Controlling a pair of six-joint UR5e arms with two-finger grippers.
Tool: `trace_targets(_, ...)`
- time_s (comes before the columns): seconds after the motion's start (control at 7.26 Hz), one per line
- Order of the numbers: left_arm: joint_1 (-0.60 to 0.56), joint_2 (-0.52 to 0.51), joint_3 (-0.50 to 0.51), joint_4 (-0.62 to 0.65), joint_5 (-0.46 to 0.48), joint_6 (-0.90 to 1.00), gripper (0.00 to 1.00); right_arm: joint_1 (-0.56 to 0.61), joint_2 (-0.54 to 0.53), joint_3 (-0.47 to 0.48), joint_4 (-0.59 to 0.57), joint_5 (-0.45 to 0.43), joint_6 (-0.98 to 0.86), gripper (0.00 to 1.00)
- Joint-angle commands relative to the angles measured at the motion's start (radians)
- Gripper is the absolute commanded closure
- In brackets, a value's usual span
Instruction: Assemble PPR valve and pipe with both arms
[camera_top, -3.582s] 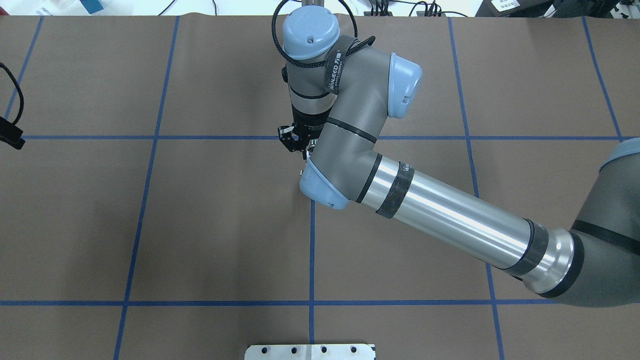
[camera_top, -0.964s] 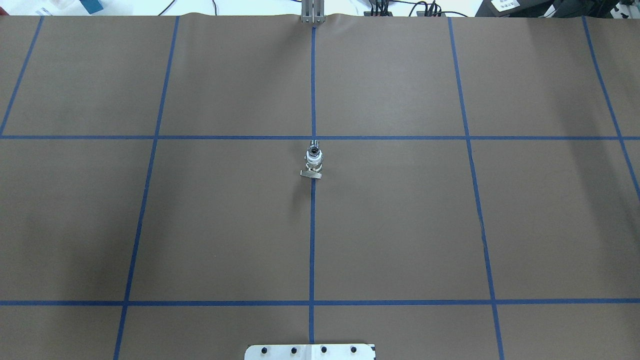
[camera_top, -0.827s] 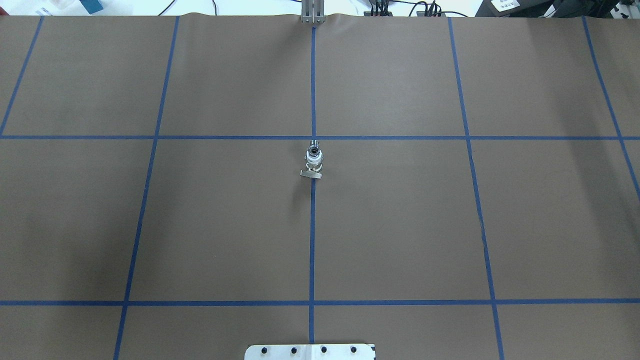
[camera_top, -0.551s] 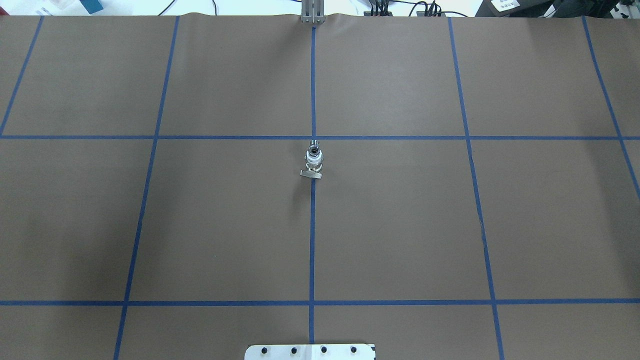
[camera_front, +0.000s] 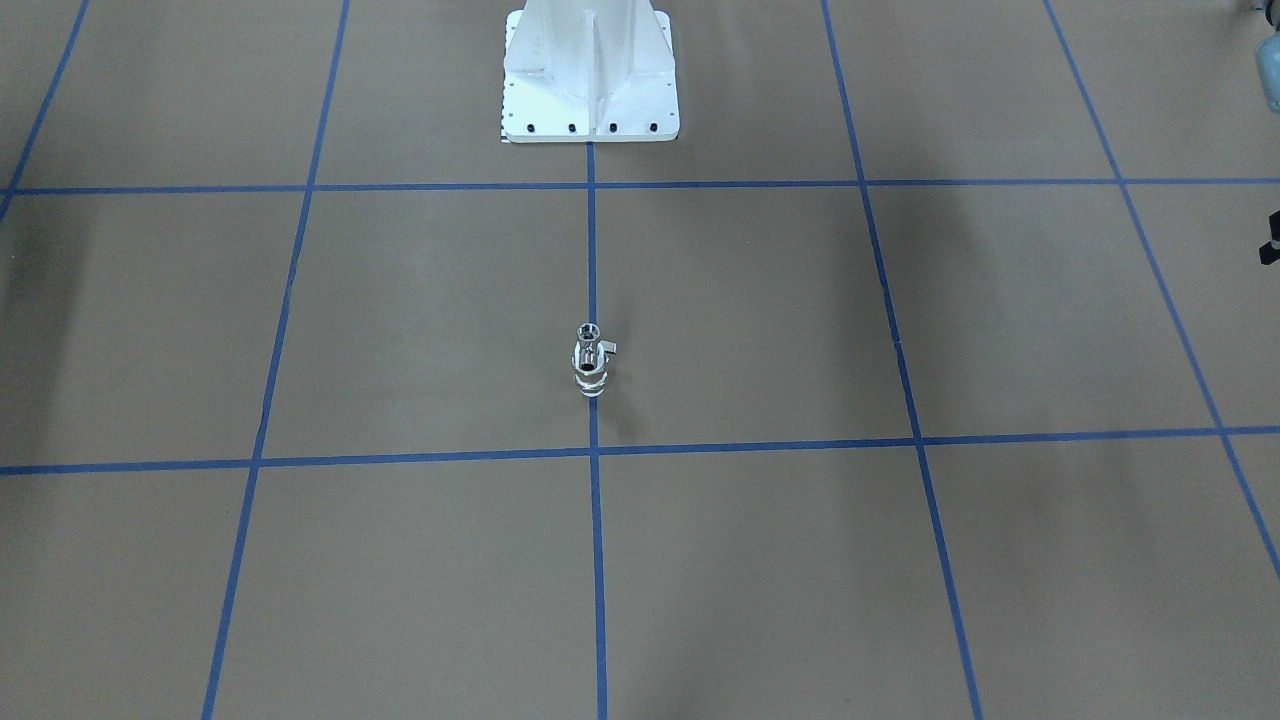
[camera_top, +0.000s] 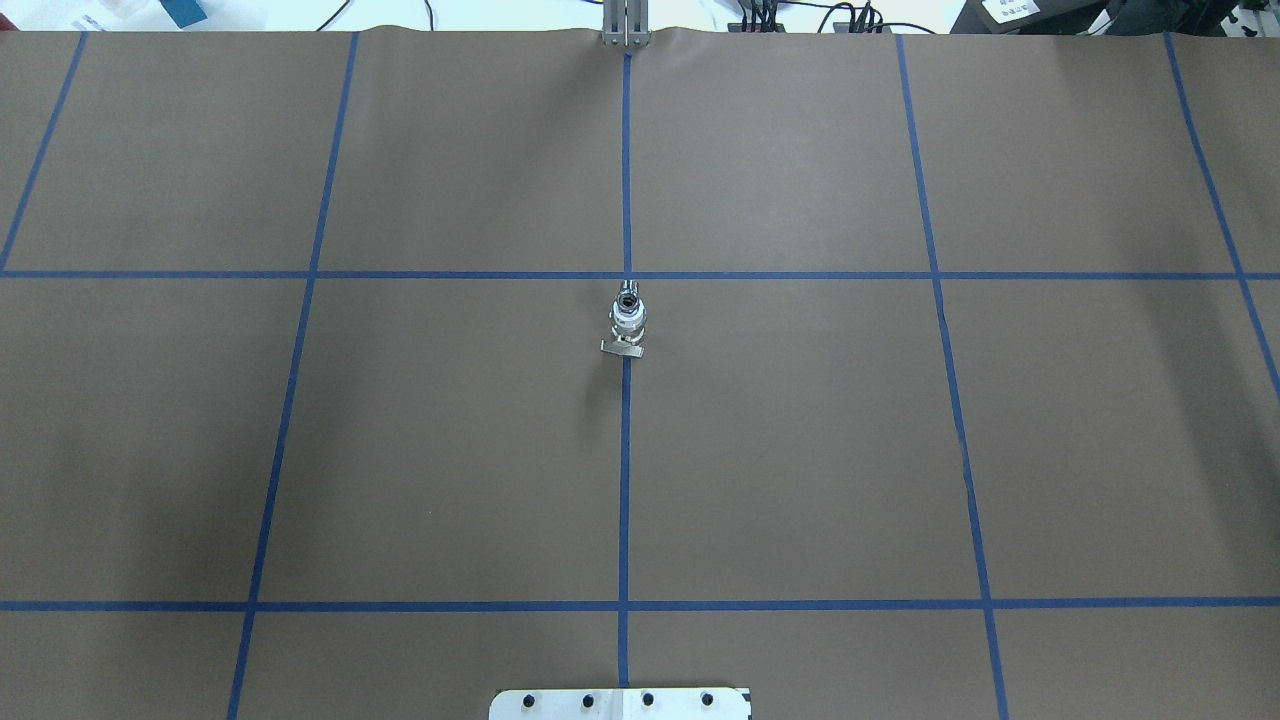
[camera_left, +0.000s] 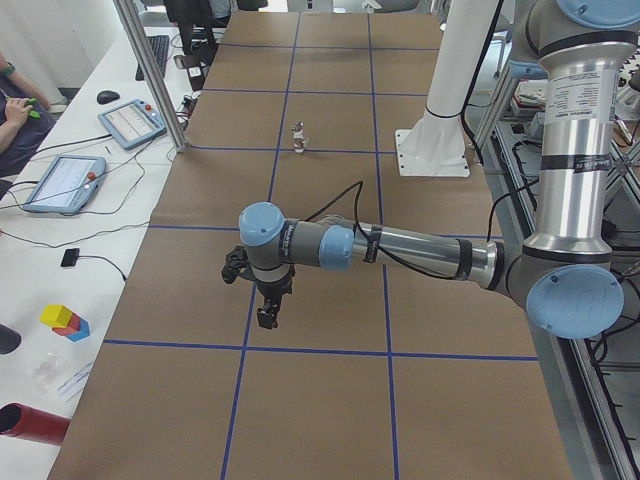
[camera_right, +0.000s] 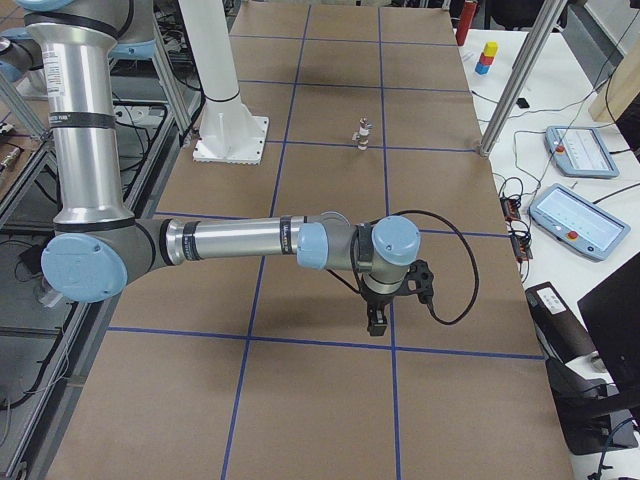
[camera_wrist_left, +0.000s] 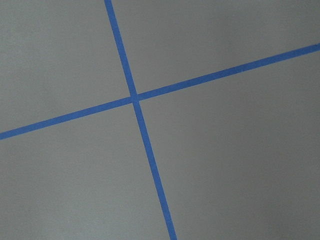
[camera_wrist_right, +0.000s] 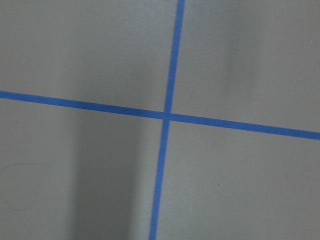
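The white-banded PPR valve and the chrome pipe show as one small piece on the centre blue line. No gripper touches it. It also shows in the front view and both side views. My left gripper hangs low over the mat far from it, near a tape crossing. My right gripper hangs the same way at the other end. I cannot tell whether either is open. Both wrist views show only mat and blue tape.
The white bolted pedestal stands at the robot's side of the table. A side bench holds tablets, coloured blocks and cables. A metal post rises at the table's far edge.
3.6 s ago my right arm reached over the piece with its gripper at it. It has withdrawn out of the overhead view. It is still moving.
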Motion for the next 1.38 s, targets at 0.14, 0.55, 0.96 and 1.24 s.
trace_targets(0.14, -0.006, -0.001, 0.000, 0.005, 0.000, -0.002, 0.01, -0.001, -0.024, 0.046, -0.023, -0.004, 0.001, 0.01)
trace_targets(0.55, -0.029, 0.011, 0.000, 0.006, -0.003, 0.000, 0.01, -0.001, -0.026, 0.041, -0.023, -0.006, 0.001, 0.01)
trace_targets(0.96, -0.080, 0.042, -0.001, 0.003, -0.023, 0.002, 0.01, -0.001, -0.027, 0.027, -0.021, -0.006, -0.005, 0.01)
trace_targets(1.24, -0.078, 0.040, 0.000, 0.003, -0.025, 0.000, 0.01, -0.001, -0.027, 0.021, -0.021, -0.006, -0.010, 0.01)
